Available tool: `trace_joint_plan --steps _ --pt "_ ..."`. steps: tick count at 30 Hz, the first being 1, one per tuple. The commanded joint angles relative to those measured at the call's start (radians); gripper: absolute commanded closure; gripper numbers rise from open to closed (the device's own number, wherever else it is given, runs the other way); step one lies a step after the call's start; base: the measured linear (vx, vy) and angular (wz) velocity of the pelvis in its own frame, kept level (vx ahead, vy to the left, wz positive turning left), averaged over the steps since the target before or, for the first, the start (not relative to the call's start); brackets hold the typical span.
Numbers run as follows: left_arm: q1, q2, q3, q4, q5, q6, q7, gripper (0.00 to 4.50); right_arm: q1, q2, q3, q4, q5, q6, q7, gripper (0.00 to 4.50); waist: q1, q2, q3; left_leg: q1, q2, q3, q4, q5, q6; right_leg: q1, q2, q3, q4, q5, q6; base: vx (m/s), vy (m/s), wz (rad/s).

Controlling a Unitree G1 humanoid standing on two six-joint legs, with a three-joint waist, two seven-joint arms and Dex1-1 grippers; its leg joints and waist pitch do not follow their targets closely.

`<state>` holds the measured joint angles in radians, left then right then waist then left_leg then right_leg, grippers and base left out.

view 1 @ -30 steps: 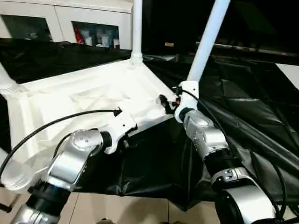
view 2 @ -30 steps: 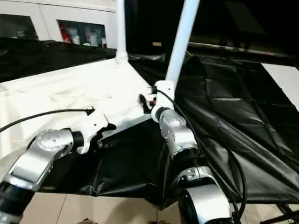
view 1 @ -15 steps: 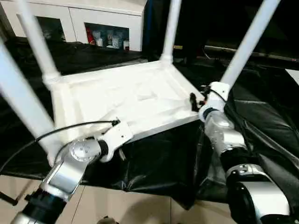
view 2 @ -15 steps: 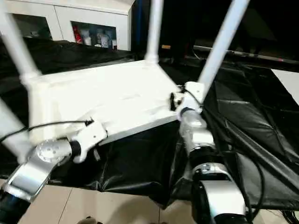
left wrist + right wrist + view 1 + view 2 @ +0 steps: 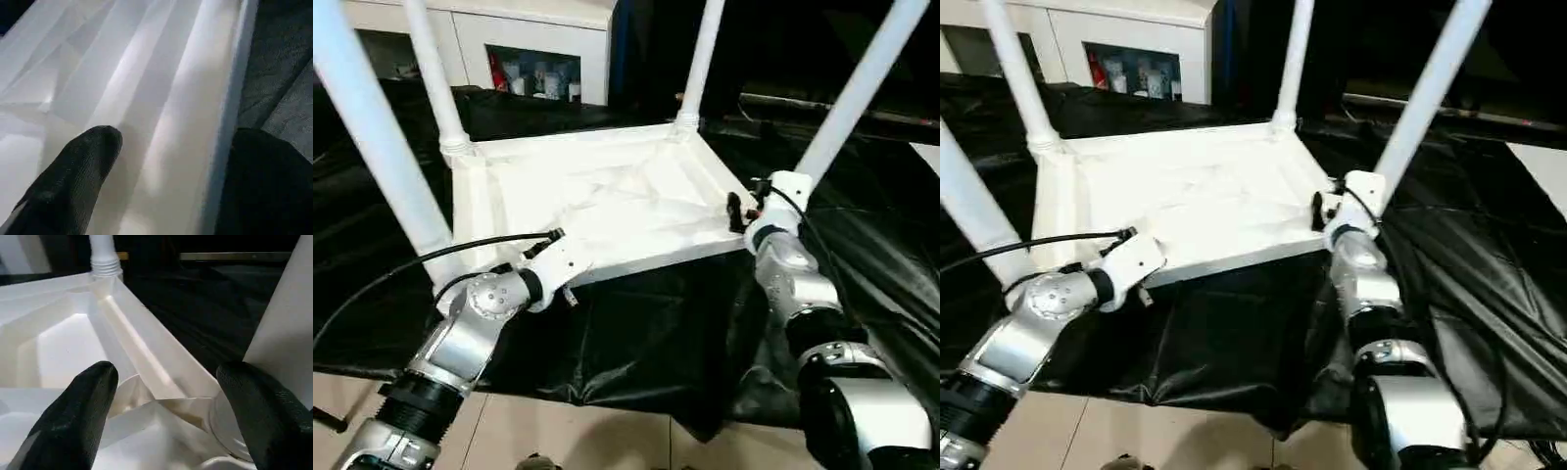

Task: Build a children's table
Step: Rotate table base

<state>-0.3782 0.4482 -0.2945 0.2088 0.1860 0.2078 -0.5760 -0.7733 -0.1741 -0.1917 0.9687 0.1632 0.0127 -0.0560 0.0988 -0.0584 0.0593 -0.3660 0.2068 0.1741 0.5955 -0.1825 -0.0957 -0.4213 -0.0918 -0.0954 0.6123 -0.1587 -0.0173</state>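
Children's table point(image 5: 607, 201) lies inverted on black-draped worktop point(image 5: 646, 333), ribbed underside up, four legs point(image 5: 705, 59) rising. Left tool point(image 5: 166, 161) gapes over its near rim; right tool point(image 5: 166, 396) straddles a corner socket, gripping it.

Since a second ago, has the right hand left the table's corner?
No. The right hand stays at the table top's corner, beside the leg's base.

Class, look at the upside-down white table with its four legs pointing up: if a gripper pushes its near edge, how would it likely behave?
The table looks like thin ribbed plastic, so probably light and stiff. On the glossy black sheet it would likely slide rather than tip, resting flat on its top. The long legs may wobble.
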Motion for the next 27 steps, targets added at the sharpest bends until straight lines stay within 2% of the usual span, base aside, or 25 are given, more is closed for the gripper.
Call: trace_joint_plan --steps 1,3,7,8,9,10,11,12,13,14,15,16,17,18,19,20,22,23,25,27 --pt "0.012 0.014 0.022 0.019 0.002 -0.022 0.013 0.05 -0.01 -0.061 -0.057 0.021 -0.003 -0.024 -0.05 0.68 -0.008 0.006 -0.078 0.009 0.014 0.006 -0.068 -0.176 -0.004 0.055 -0.042 0.05 -0.052 -0.162 -0.155 0.0 0.0 0.0" --pt "0.017 0.014 0.028 0.021 -0.003 -0.034 0.014 0.05 -0.015 -0.07 -0.062 0.029 -0.001 -0.025 -0.053 0.68 -0.005 0.006 -0.076 0.01 0.015 0.007 -0.069 -0.184 -0.003 0.055 -0.044 0.05 -0.055 -0.189 -0.147 0.0 0.0 0.0" --pt "0.074 -0.052 0.117 -0.103 -0.215 -0.051 -0.091 0.05 -0.019 -0.055 -0.05 0.013 0.014 -0.021 0.017 0.68 -0.004 0.003 -0.075 0.006 0.016 0.007 -0.069 -0.202 -0.011 0.056 -0.05 0.05 -0.058 -0.229 -0.148 0.0 0.0 0.0" --pt "0.086 -0.057 0.124 -0.137 -0.254 -0.036 -0.121 0.05 -0.018 -0.049 -0.042 0.008 0.014 -0.023 0.036 0.68 -0.006 0.003 -0.075 0.007 0.017 0.007 -0.069 -0.211 -0.011 0.053 -0.047 0.049 -0.059 -0.234 -0.148 0.0 0.0 0.0" --pt "0.103 -0.056 0.128 -0.18 -0.302 -0.023 -0.161 0.05 -0.016 -0.041 -0.029 0.001 0.013 -0.027 0.063 0.68 -0.006 0.003 -0.075 0.004 0.018 0.006 -0.068 -0.218 -0.01 0.055 -0.052 0.05 -0.056 -0.237 -0.152 0.0 0.0 0.0" --pt "0.131 -0.047 0.13 -0.254 -0.381 0.026 -0.225 0.05 -0.006 -0.031 -0.004 -0.018 0.008 -0.027 0.108 0.68 -0.009 0.001 -0.074 0.002 0.018 0.006 -0.07 -0.222 -0.007 0.056 -0.051 0.05 -0.059 -0.245 -0.152 0.0 0.0 0.0" --pt "0.145 -0.038 0.13 -0.291 -0.419 0.061 -0.256 0.05 -0.001 -0.026 0.008 -0.03 0.005 -0.027 0.129 0.68 -0.009 0.003 -0.074 0.002 0.02 0.004 -0.069 -0.224 -0.008 0.057 -0.053 0.049 -0.056 -0.247 -0.155 0.0 0.0 0.0" --pt "0.16 -0.026 0.128 -0.329 -0.456 0.093 -0.289 0.05 0.007 -0.02 0.02 -0.044 0.004 -0.027 0.151 0.68 -0.019 0.002 -0.07 -0.003 0.019 0.004 -0.072 -0.232 -0.004 0.056 -0.046 0.049 -0.056 -0.262 -0.151 0.0 0.0 0.0" --pt "0.167 -0.019 0.127 -0.347 -0.475 0.108 -0.304 0.05 0.01 -0.017 0.025 -0.049 0.003 -0.029 0.162 0.68 -0.02 0.002 -0.07 -0.001 0.018 0.004 -0.072 -0.239 -0.002 0.054 -0.045 0.049 -0.059 -0.277 -0.147 0.0 0.0 0.0" --pt "0.184 -0.001 0.129 -0.384 -0.509 0.145 -0.32 0.05 0.02 -0.01 0.037 -0.068 0.001 -0.02 0.183 0.68 -0.025 0.007 -0.068 0.001 0.019 0.004 -0.072 -0.247 -0.005 0.053 -0.044 0.05 -0.061 -0.29 -0.142 0.0 0.0 0.0" --pt "0.207 0.026 0.133 -0.424 -0.543 0.184 -0.341 0.05 0.038 -0.002 0.055 -0.096 -0.004 -0.014 0.207 0.68 -0.027 0.006 -0.066 0.001 0.018 0.004 -0.073 -0.252 -0.003 0.051 -0.042 0.05 -0.065 -0.302 -0.137 0.0 0.0 0.0" --pt "0.238 0.06 0.15 -0.468 -0.572 0.243 -0.356 0.05 0.066 0.009 0.078 -0.14 -0.006 -0.003 0.242 0.68 -0.027 0.021 -0.066 0.007 0.019 0.003 -0.074 -0.266 -0.01 0.048 -0.041 0.051 -0.065 -0.305 -0.137 0.0 0.0 0.0" --pt "0.275 0.107 0.167 -0.507 -0.594 0.297 -0.377 0.05 0.099 0.016 0.101 -0.185 -0.01 0.013 0.267 0.68 -0.034 0.022 -0.064 0.002 0.02 0.0 -0.077 -0.275 -0.015 0.053 -0.04 0.051 -0.061 -0.296 -0.139 0.0 0.0 0.0" --pt "0.302 0.141 0.18 -0.53 -0.608 0.325 -0.391 0.05 0.119 0.019 0.112 -0.207 -0.014 0.019 0.275 0.68 -0.039 0.022 -0.061 0.007 0.019 0.0 -0.08 -0.303 -0.016 0.049 -0.035 0.049 -0.068 -0.338 -0.129 0.0 0.0 0.0" --pt "0.328 0.175 0.193 -0.551 -0.617 0.351 -0.403 0.05 0.137 0.021 0.12 -0.225 -0.018 0.024 0.279 0.68 -0.044 0.022 -0.063 0.007 0.018 -0.001 -0.078 -0.308 -0.02 0.05 -0.035 0.051 -0.068 -0.344 -0.129 0.0 0.0 0.0" --pt "0.359 0.213 0.21 -0.573 -0.629 0.38 -0.416 0.05 0.156 0.023 0.124 -0.24 -0.021 0.029 0.279 0.68 -0.044 0.028 -0.06 0.011 0.017 0.0 -0.079 -0.316 -0.021 0.045 -0.032 0.051 -0.072 -0.35 -0.13 0.0 0.0 0.0" --pt "0.413 0.271 0.24 -0.604 -0.651 0.425 -0.441 0.05 0.182 0.025 0.126 -0.258 -0.024 0.041 0.269 0.68 -0.044 0.027 -0.061 0.012 0.019 -0.002 -0.08 -0.319 -0.024 0.047 -0.034 0.052 -0.069 -0.337 -0.137 0.0 0.0 0.0" --pt "0.461 0.309 0.277 -0.615 -0.663 0.443 -0.462 0.05 0.2 0.024 0.125 -0.263 -0.029 0.047 0.256 0.68 -0.046 0.029 -0.057 0.011 0.017 -0.003 -0.081 -0.336 -0.026 0.046 -0.032 0.051 -0.07 -0.362 -0.132 0.0 0.0 0.0" --pt "0.517 0.345 0.331 -0.625 -0.683 0.465 -0.48 0.05 0.223 0.023 0.122 -0.27 -0.035 0.055 0.24 0.68 -0.049 0.03 -0.051 0.02 0.015 -0.002 -0.082 -0.388 -0.03 0.037 -0.03 0.051 -0.083 -0.433 -0.111 0.0 0.0 0.0" --pt "0.562 0.36 0.407 -0.631 -0.711 0.479 -0.483 0.05 0.25 0.024 0.117 -0.293 -0.037 0.073 0.226 0.68 -0.05 0.031 -0.049 0.021 0.015 -0.005 -0.082 -0.411 -0.033 0.037 -0.032 0.049 -0.088 -0.468 -0.101 0.0 0.0 0.0"
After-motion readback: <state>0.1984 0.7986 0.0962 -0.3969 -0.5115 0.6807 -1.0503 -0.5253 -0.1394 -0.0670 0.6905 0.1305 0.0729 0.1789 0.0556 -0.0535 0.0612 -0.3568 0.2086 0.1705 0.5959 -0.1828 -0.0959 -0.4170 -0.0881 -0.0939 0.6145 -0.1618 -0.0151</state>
